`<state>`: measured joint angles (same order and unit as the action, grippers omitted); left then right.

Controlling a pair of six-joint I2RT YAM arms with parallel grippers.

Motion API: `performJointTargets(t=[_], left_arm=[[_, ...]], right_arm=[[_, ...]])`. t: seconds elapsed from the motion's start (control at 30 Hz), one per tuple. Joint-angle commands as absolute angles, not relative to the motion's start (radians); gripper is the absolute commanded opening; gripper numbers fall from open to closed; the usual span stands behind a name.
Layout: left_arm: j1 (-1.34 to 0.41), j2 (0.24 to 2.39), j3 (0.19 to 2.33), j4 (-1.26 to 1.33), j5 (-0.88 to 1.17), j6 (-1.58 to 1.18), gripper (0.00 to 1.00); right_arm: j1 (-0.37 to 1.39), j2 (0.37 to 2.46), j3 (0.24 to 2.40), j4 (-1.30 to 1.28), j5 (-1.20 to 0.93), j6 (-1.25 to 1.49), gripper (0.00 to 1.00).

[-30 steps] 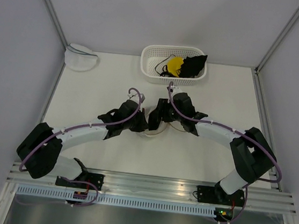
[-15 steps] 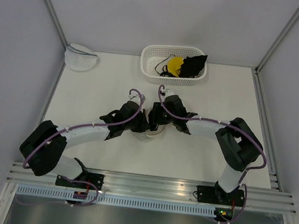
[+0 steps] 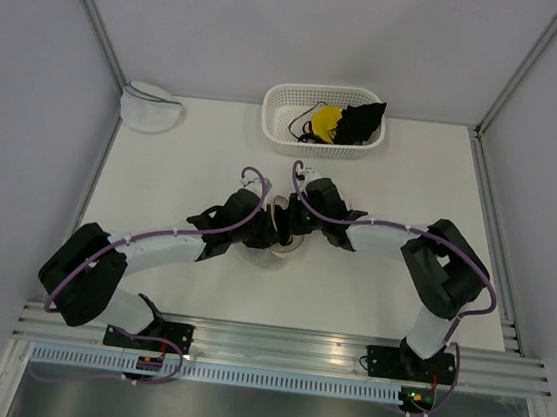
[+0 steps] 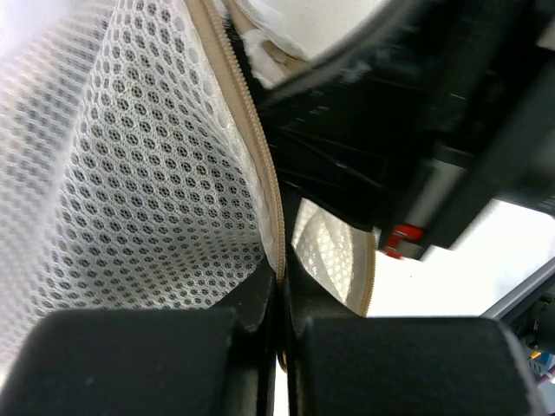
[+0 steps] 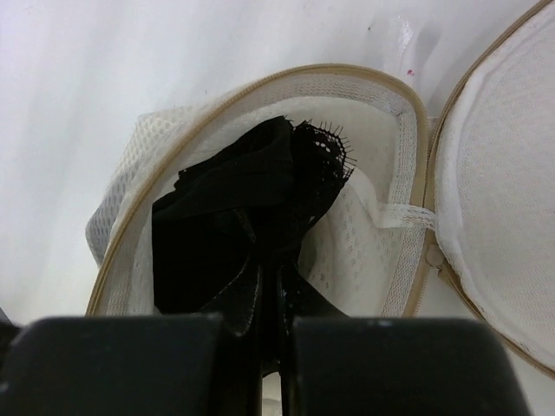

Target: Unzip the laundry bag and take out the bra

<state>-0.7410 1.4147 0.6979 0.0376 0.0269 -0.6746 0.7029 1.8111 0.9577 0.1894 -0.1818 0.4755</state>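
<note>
The laundry bag [image 3: 280,251] lies unzipped at the table's middle, mostly hidden under both grippers. In the left wrist view its white mesh [image 4: 130,173] fills the left side, and my left gripper [image 4: 279,273] is shut on the bag's tan zipper edge [image 4: 260,147], holding that flap up. The right wrist view looks into the open bag [image 5: 373,95], whose lid [image 5: 503,173] is folded off to the right. The black bra [image 5: 234,208] is bunched inside, and my right gripper [image 5: 270,277] is shut on its fabric. Seen from above, the left gripper [image 3: 272,230] and right gripper [image 3: 292,232] meet over the bag.
A white basket [image 3: 279,118] at the back holds a yellow round item [image 3: 324,121] and black fabric [image 3: 361,122]. Another white dome pouch [image 3: 149,106] sits at the back left corner. Frame posts stand at both back corners, and a metal rail [image 3: 283,345] runs along the near edge.
My right gripper has moved left and down into the open bag and shut on the bra. The left gripper has kept its hold on the zipper edge, shifting slightly right.
</note>
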Motion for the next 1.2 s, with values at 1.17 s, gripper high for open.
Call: performJointTargets(t=[1.17], left_arm=[[-0.739,1.393,0.738,0.021,0.051,-0.686,0.02]], right_arm=[[0.635,1.058,0.865,0.238,-0.100,0.376,0.00]])
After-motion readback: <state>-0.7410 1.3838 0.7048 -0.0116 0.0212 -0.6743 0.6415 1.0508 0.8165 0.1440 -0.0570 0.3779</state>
